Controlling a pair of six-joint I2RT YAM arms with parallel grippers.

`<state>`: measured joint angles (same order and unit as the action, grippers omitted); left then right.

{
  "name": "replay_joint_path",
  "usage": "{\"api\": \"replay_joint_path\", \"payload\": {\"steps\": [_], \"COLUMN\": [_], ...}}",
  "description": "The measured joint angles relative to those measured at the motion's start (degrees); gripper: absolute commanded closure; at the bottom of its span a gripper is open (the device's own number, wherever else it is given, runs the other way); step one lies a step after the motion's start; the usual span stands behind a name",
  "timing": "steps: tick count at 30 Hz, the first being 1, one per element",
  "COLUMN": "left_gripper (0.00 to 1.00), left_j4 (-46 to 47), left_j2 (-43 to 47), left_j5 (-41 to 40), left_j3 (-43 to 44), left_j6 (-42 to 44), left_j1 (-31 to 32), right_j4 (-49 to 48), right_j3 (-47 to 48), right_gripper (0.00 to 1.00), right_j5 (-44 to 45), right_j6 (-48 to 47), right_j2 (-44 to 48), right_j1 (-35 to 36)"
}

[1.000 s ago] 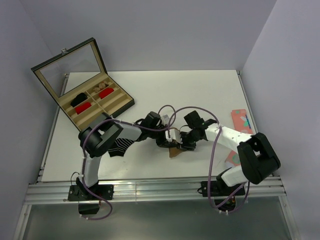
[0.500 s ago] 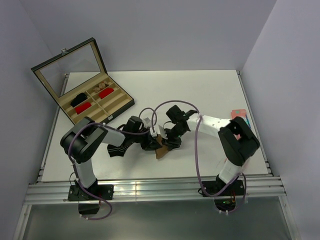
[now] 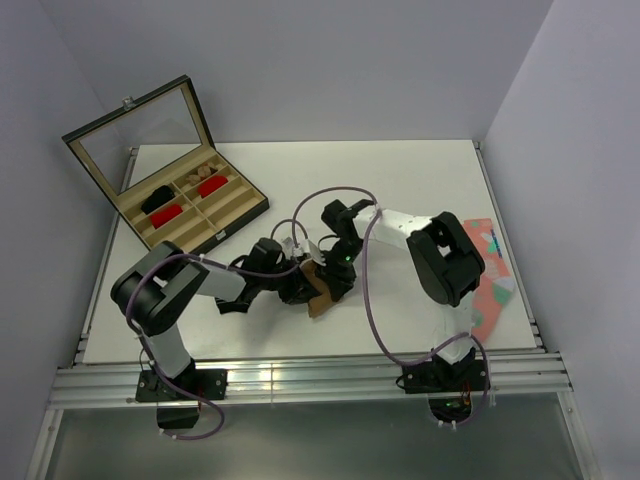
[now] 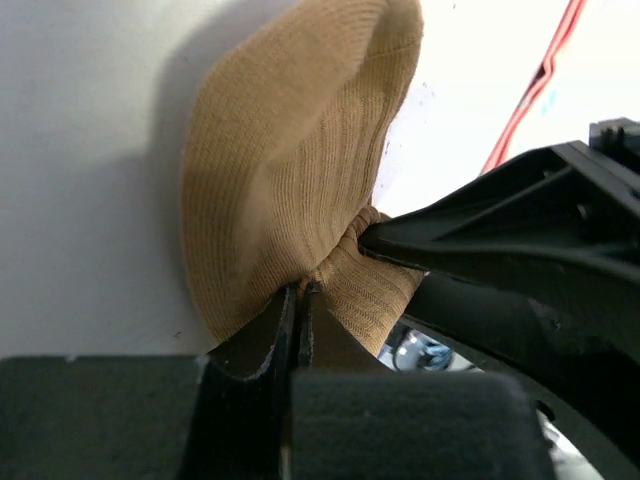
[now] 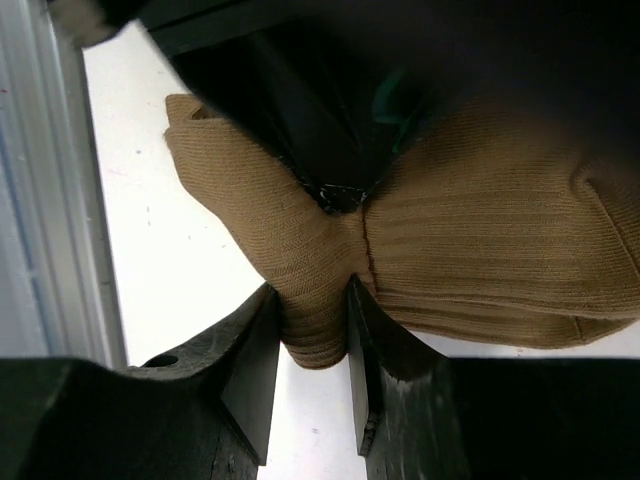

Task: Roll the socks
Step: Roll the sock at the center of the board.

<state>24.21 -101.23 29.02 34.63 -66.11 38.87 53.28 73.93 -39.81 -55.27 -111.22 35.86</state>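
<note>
Right now both my pincers meet on the tan sock [image 3: 318, 297], which lies bunched on the white bench [image 3: 400, 180] roughly at its middle, nearer the front edge. My left pincer [image 4: 300, 300] is squeezed almost flat, its two fingers nipping a thin pinch of the tan fabric at their tips; from that pinch the sock swells up and away in a ribbed, cupped fold. My right pincer [image 5: 312, 340] comes at the tan sock from the opposite side. Its fingers stand at a moderate gap, and a thick fold of the sock fills that gap, touching both fingers. The two pincers sit just beside each other, with the fabric gathered into a crease between them.

The black striped sock [image 3: 232, 297] lies on the bench to the left of the tan sock, partly under my left arm, apart from both pincers. Far to the right of the tan sock, a coral patterned sock [image 3: 490, 290] rests by the bench's right edge. An open compartment case [image 3: 240, 215] sits behind and left of the tan sock.
</note>
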Motion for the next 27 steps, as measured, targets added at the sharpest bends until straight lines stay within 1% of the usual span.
{"api": "replay_joint_path", "payload": {"steps": [8, 16, 22, 23, 24, 27], "left_gripper": [1.00, 0.97, 0.84, 0.81, 0.80, 0.74], "left_j4": [0.3, 7.0, 12.2, 12.7, 13.0, 14.0], "left_j2": [3.4, 6.1, 8.8, 9.4, 10.0, 11.9], "left_j5": [-8.2, -15.4, -20.4, -21.3, -21.9, -24.2], "left_j3": [-1.7, -7.0, -12.1, -13.1, -13.7, -16.0], "left_j6": [0.5, -1.2, -2.4, -2.7, -2.9, -4.1], "left_j1": [3.2, 5.9, 8.1, 8.4, 8.7, 9.1], "right_j4": [6.8, 12.6, 16.1, 16.7, 17.2, 18.2], "right_j3": [6.5, 12.1, 15.1, 15.7, 16.3, 17.0], "right_gripper": [0.69, 0.69, 0.70, 0.70, 0.70, 0.70], "right_j5": [-1.2, -1.9, -4.0, -4.5, -4.9, -5.9], "right_j6": [3.3, 5.0, 4.9, 4.9, 4.7, 4.8], "right_j2": [-6.1, -10.9, -14.1, -14.6, -15.1, -16.0], "right_j1": [-0.9, -1.0, -0.5, -0.4, -0.2, -0.1]}}
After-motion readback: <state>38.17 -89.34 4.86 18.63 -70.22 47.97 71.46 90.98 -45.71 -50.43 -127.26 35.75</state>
